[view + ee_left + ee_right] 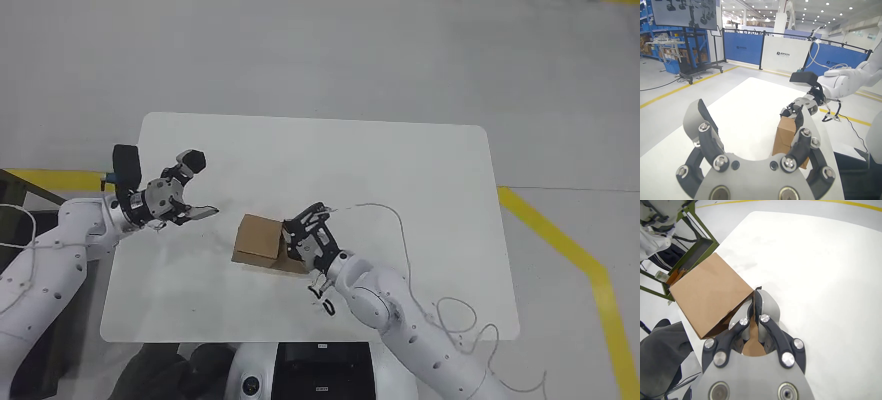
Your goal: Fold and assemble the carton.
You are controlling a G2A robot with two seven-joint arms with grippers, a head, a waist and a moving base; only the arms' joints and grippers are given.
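Carton (258, 240) near middle of white table (380, 170), pinched by right gripper (754, 300).
Right jaws are closed on one wall at its open end; left gripper (203, 186) hangs wide open nearby, apart from it, holding nothing.

White counter (400, 170), rounded corners, on pale grey floor (300, 50). Yellow floor line (570, 245) at counter's 3 o'clock, another at 9 o'clock. Green metal frame (702, 237) also at 9 o'clock, beside counter edge. Farther off: blue partition panels (743, 47), white panel (785, 53) between them, big screen (685, 13) on black wheeled stand (704, 67), blue shelving (645, 28), rows of round ceiling lights (810, 7).
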